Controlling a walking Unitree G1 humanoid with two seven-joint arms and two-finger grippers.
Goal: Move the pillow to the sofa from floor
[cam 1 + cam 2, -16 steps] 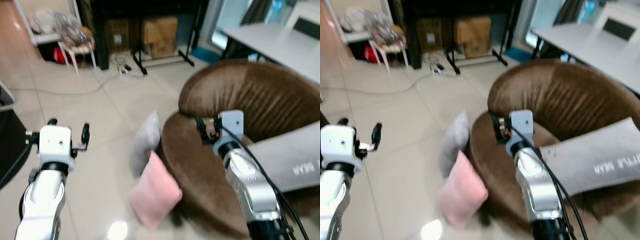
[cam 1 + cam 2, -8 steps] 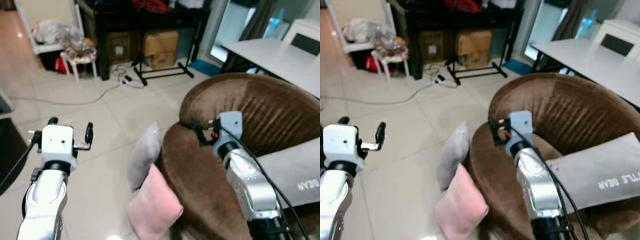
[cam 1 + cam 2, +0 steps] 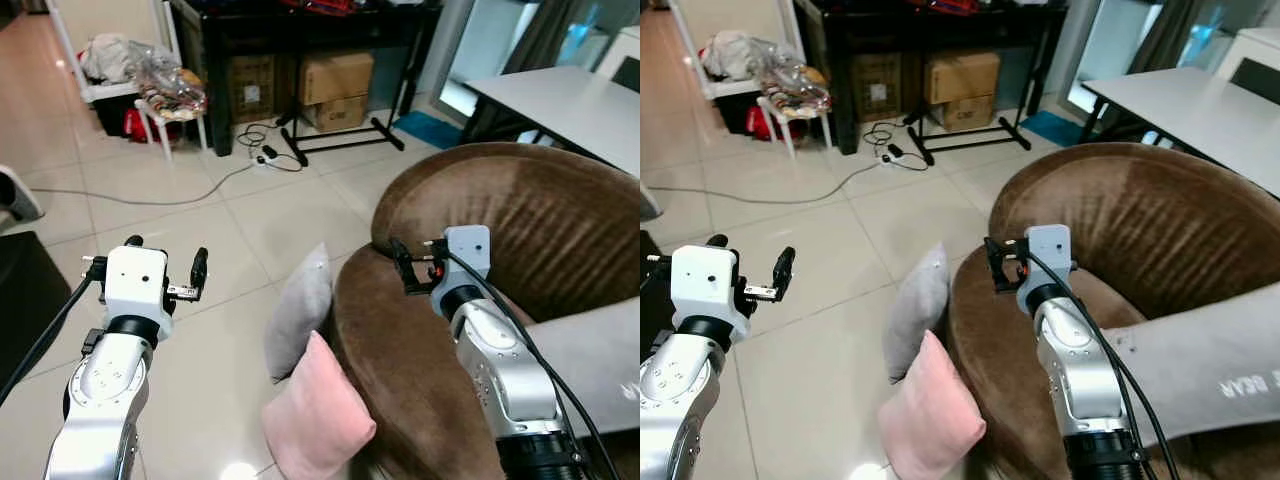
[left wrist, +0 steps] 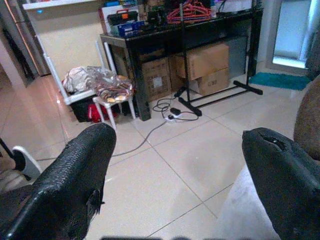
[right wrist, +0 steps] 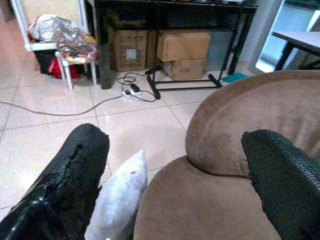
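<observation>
Two pillows stand on the tiled floor (image 3: pixel 200 230), leaned against the round brown velvet sofa (image 3: pixel 500 210): a soft pink square pillow (image 3: pixel 318 420) in front and a grey fabric pillow (image 3: pixel 298 310) behind it. The left hand (image 3: pixel 165 272) is held open above the floor, beside the pillows; the right hand (image 3: pixel 402 265) is held open over the sofa seat. Nothing is gripped. To do the step well, one pillow should be approached from above and its upper edge taken between the fingers.

"bear" on grey sofa pillow (image 3: pixel 1220 370)
</observation>
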